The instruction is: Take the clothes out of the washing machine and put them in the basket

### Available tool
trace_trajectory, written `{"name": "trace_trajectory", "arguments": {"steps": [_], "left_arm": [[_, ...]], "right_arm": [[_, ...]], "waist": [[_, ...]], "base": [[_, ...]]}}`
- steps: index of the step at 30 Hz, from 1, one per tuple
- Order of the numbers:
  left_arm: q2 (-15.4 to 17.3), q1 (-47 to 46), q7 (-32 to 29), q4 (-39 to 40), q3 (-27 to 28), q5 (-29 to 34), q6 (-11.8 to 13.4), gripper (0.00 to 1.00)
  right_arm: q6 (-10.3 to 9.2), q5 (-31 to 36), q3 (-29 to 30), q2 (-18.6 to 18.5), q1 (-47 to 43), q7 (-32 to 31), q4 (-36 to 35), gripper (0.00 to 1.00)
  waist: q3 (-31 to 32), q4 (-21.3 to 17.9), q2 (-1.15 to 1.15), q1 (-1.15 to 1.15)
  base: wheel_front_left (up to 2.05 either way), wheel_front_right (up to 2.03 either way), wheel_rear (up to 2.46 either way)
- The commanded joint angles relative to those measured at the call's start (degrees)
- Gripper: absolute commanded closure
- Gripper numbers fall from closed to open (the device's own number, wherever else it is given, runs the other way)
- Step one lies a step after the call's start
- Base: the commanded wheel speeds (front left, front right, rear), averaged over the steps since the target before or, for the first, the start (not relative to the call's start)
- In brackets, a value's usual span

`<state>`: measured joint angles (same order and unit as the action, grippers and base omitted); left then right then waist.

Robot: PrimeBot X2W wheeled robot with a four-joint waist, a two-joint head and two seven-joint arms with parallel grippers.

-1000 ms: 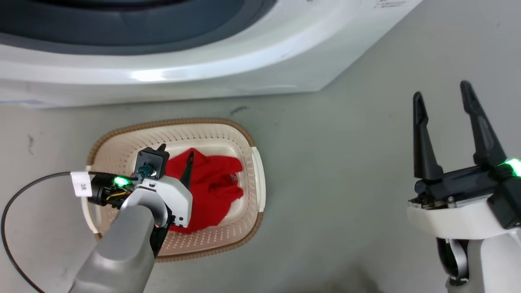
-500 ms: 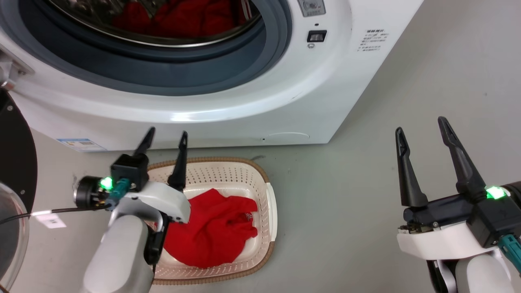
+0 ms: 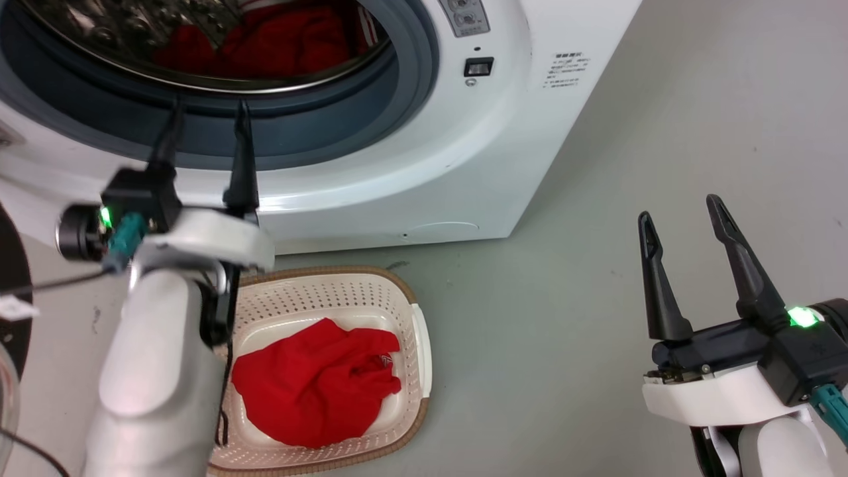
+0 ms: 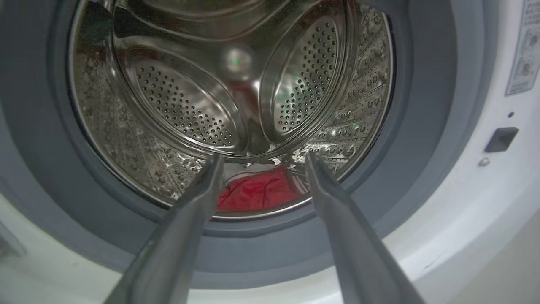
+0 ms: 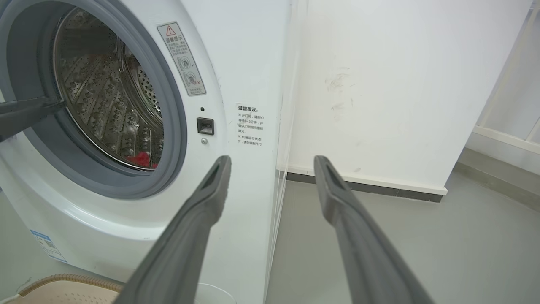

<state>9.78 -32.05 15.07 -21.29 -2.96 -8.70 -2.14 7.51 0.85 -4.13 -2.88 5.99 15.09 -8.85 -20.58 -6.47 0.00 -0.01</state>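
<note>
The white washing machine [image 3: 477,152] stands with its round mouth uncovered. Red clothes [image 3: 291,40] lie at the bottom of its steel drum [image 4: 190,114]; in the left wrist view a red garment with white stripes [image 4: 257,192] shows just past the grey gasket [image 4: 422,109]. A plain red garment [image 3: 318,384] lies in the cream basket [image 3: 351,291] on the floor before the machine. My left gripper [image 3: 205,122] is open and empty, raised in front of the gasket's lower rim, fingers pointing into the drum. My right gripper [image 3: 682,215] hangs open and empty to the right, over bare floor.
The machine's black-rimmed door [image 3: 10,265] hangs open at the far left. A grey floor [image 3: 596,278] spreads right of the basket. In the right wrist view a white wall [image 5: 379,84] with a dark skirting strip runs beside the machine [image 5: 236,84].
The head camera has tilted up, bringing the drum into view. My left gripper has risen out of the basket, leaving the red garment there, and now points at the drum opening. The right gripper stays open.
</note>
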Motion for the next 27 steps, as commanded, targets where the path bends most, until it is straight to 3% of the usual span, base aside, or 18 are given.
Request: {"name": "trace_trajectory", "arguments": {"steps": [1,11,18,27], "left_arm": [[0.11,-1.3,0.15,-0.55,0.17,0.5,-0.26,0.0],[4.45,-22.06,-2.16,-19.04,-1.37,4.2,-1.15,0.0],[7.75,-37.99,-9.69,-31.48,-3.2,5.04,-2.99,0.0],[12.62,-54.96,-22.29,-40.92,-5.49,6.25,-4.36,0.0]], "right_arm": [[-0.04,-0.38,-0.01,0.01,0.86,0.12,-0.14,0.0],[-0.04,-2.16,-0.7,0.02,4.14,0.12,-1.3,0.0],[-0.04,-4.13,-0.89,0.02,6.81,0.12,-2.42,0.0],[-0.04,-7.48,-0.57,0.02,9.88,0.12,-4.42,0.0]], "waist": [[-0.78,-0.64,0.0,0.01],[-7.77,-4.54,0.0,0.01],[-14.41,-7.39,0.0,0.01],[-22.36,-10.92,0.0,0.01]], "base": [[0.0,0.0,0.0],[0.0,0.0,0.0],[0.0,0.0,0.0],[0.0,0.0,0.0]]}}
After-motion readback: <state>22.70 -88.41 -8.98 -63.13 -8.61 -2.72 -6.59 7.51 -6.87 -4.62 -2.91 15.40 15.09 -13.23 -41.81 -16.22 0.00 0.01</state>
